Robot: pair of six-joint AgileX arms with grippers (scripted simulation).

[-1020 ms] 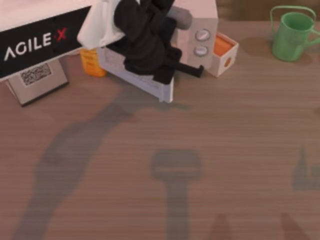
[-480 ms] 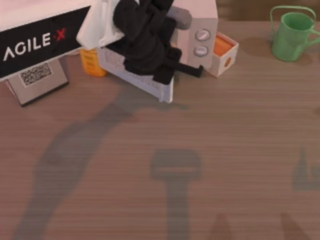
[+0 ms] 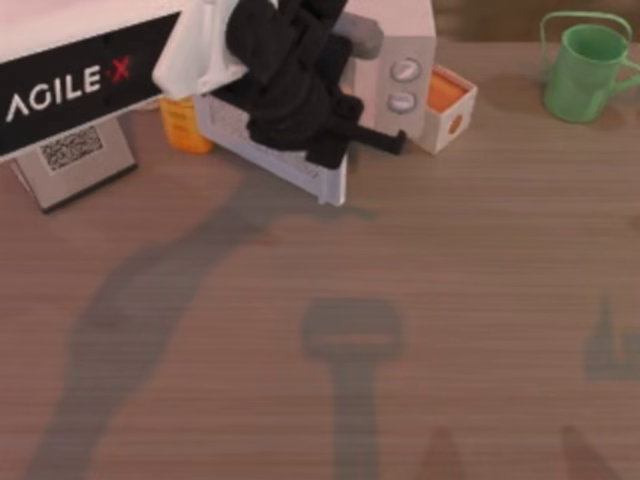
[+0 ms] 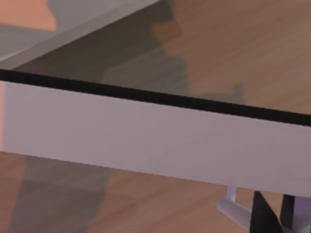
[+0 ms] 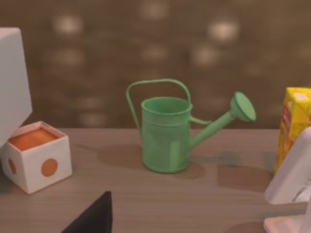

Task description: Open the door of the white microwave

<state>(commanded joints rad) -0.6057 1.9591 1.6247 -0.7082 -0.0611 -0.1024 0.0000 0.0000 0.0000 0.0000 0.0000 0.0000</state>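
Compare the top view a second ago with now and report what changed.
Almost nothing. The left claw stays at the door, which stands swung out from the white microwave at about the same angle. The green watering can and small white box stayed put.

a brown wooden table (image 3: 450, 300) carries everything; along its far edge stand the white microwave (image 3: 395, 40), a small white box (image 3: 448, 105) with orange inside just beside it, and a green watering can (image 3: 585, 70) toward the right. at the left stand an orange container (image 3: 183, 125) and a grey qr-code block (image 3: 72, 158).
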